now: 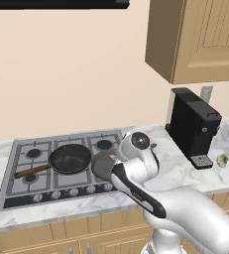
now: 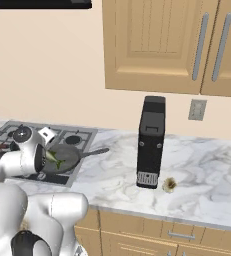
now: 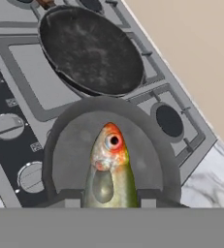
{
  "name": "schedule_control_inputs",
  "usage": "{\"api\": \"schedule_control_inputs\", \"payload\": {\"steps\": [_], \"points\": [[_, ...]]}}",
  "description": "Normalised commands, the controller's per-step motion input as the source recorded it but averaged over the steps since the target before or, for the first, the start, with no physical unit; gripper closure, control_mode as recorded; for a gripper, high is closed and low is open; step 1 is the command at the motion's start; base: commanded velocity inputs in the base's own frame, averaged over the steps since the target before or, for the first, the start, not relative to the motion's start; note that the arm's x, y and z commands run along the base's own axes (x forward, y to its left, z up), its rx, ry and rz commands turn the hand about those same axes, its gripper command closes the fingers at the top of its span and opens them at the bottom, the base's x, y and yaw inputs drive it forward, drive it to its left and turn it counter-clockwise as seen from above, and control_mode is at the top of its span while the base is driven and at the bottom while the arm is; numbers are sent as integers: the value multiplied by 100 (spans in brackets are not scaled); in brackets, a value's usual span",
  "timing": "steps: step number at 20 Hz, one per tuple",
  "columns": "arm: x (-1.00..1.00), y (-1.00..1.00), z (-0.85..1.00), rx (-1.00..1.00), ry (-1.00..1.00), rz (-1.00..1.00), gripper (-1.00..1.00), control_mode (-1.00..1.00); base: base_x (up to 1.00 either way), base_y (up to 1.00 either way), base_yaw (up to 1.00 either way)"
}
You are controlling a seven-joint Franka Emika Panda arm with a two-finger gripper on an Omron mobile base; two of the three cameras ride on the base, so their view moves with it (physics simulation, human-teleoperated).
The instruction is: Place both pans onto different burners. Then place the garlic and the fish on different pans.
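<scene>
Pincer (image 3: 109, 203) clamped on the fish (image 3: 108, 169), holding it roughly level right over the grey pan (image 3: 70, 145) at the cooktop's (image 1: 17, 188) front right; black pan (image 1: 70, 158) sits on the middle burner, garlic (image 2: 170, 185) beside the coffee machine (image 2: 151, 142) on the worktop (image 2: 212, 180)

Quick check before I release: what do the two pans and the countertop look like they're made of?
Black pan: dark, mottled, matte bowl, likely cast iron or coated steel; its handle looks like brown wood. Grey pan under the fish: smooth matte grey, probably coated metal. Countertop: white with grey veining, looks like polished marble.
</scene>
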Motion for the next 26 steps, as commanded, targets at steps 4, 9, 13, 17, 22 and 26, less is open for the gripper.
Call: {"api": "schedule_control_inputs", "payload": {"steps": [4,9,13,17,22,26], "points": [[27,14,-11,0,7,-3,100,-100,0,0,0],[18,8,-14,0,12,-1,100,-100,0,0,0],[15,7,-20,0,20,-1,100,-100,0,0,0],[22,4,-21,-4,11,-2,100,-100,0,0,0],[20,1,-18,-8,1,-5,100,-100,0,0,0],[17,0,-32,-6,2,-4,100,-100,0,0,0]]}}
